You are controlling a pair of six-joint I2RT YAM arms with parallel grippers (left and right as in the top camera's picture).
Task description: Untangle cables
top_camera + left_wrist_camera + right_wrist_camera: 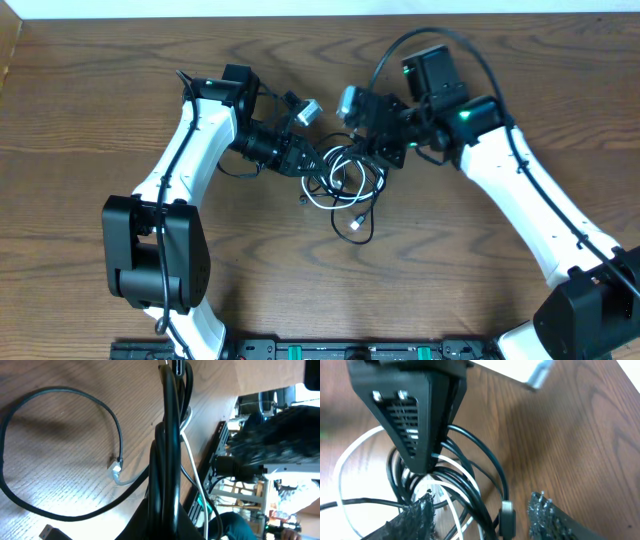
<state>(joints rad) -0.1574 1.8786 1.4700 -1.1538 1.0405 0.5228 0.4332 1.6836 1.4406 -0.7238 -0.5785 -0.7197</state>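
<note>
- Black and white cables [347, 188] hang looped above the wood-grain table [90, 110], whole only overhead.
- My left gripper [304, 161] pinches black strands; its wrist view shows a pale plug [116, 469].
- My rough-padded right gripper [480, 507] stands spread.

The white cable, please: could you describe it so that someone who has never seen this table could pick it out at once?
Above the wooden table, the left arm and the right arm reach in to a small tangle of cables near the centre. The white cable loops through that tangle. It is the only pale cord there; all its neighbours are black.
</note>
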